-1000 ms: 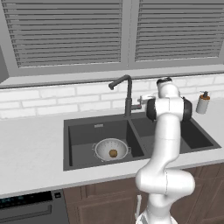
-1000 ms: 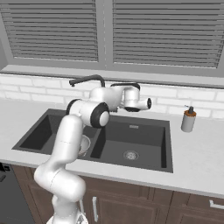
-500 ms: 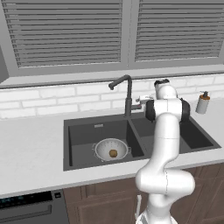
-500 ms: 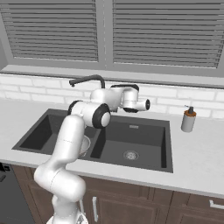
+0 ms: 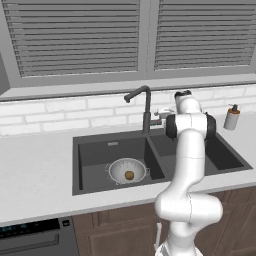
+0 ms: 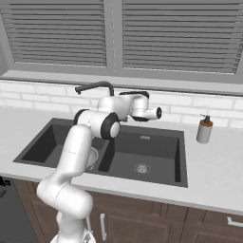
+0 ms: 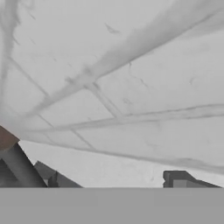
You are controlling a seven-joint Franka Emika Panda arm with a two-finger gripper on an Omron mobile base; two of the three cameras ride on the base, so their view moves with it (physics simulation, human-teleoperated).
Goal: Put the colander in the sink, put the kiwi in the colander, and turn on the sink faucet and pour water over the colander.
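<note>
The colander (image 5: 128, 171) is sitting in the left basin of the sink (image 5: 90, 150), and the kiwi (image 5: 129, 175) is lying inside it. Right of it, the sink faucet (image 5: 145, 107) is standing at the far rim, its spout pointing left. I am holding my gripper (image 5: 161, 113) just right of the faucet, by its side lever; I cannot tell how wide my fingers are. The soap dispenser (image 5: 231, 117) is standing far right.

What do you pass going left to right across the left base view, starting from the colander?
colander with the kiwi in it → sink faucet → robot arm → soap dispenser
</note>
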